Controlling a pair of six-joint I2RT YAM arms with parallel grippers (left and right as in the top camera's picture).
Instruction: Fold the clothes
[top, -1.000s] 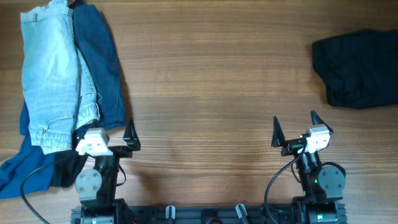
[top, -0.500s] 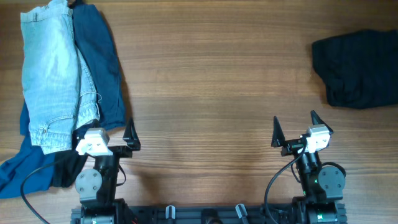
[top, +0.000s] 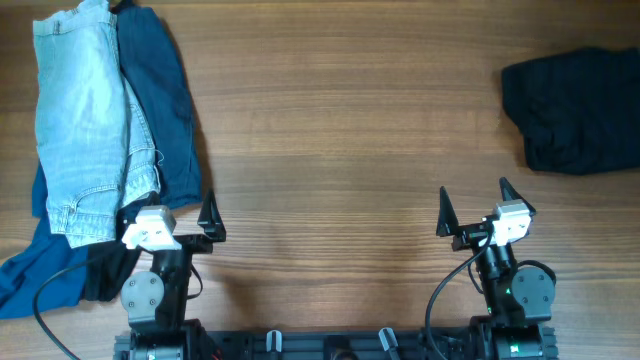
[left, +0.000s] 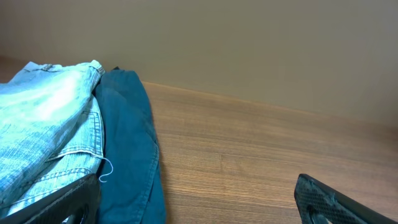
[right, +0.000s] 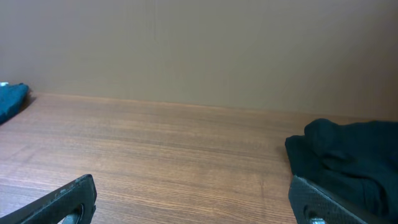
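Far left on table (top: 350, 120), shorts (top: 85, 120) lie loose; my left claw (top: 168, 208), right claw (top: 474, 198) both apart, empty; folding all ahead.

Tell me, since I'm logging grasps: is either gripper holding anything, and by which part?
Nothing is held: the left gripper and the right gripper both stand open, with nothing gripped between their fingers.
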